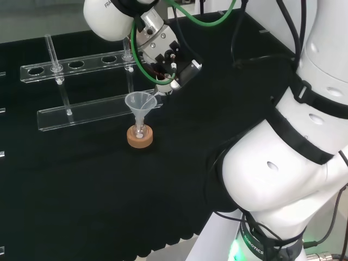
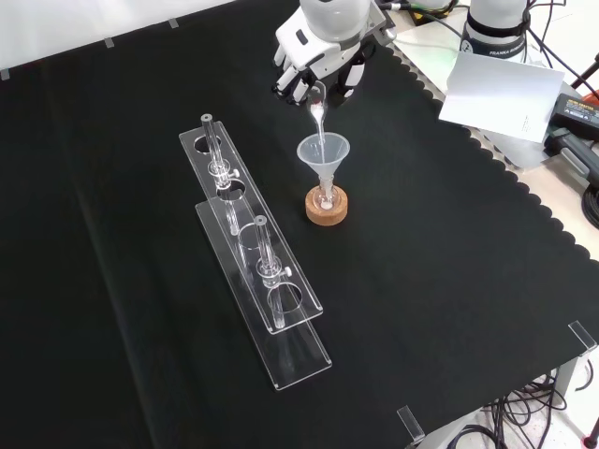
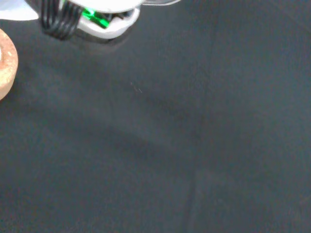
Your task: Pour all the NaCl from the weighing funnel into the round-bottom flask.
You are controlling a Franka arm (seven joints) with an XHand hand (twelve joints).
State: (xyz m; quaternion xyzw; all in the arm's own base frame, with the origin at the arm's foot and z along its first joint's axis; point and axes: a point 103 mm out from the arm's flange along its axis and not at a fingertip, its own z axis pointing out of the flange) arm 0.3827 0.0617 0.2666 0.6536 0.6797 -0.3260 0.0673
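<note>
Your hand (image 2: 323, 58) has its fingers curled round the weighing funnel (image 2: 318, 110), tilted into the clear funnel (image 2: 324, 154) that apparently sits in the flask on the cork ring (image 2: 326, 208).

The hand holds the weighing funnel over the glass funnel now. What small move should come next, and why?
Probably a slight further tilt of the weighing funnel, keeping its tip where it is. The hand holds it steeply inclined, its tip inside the mouth of the glass funnel that stands in the flask on the cork ring. Whether any salt remains inside cannot be seen, so tilting a little more seems sensible.
</note>
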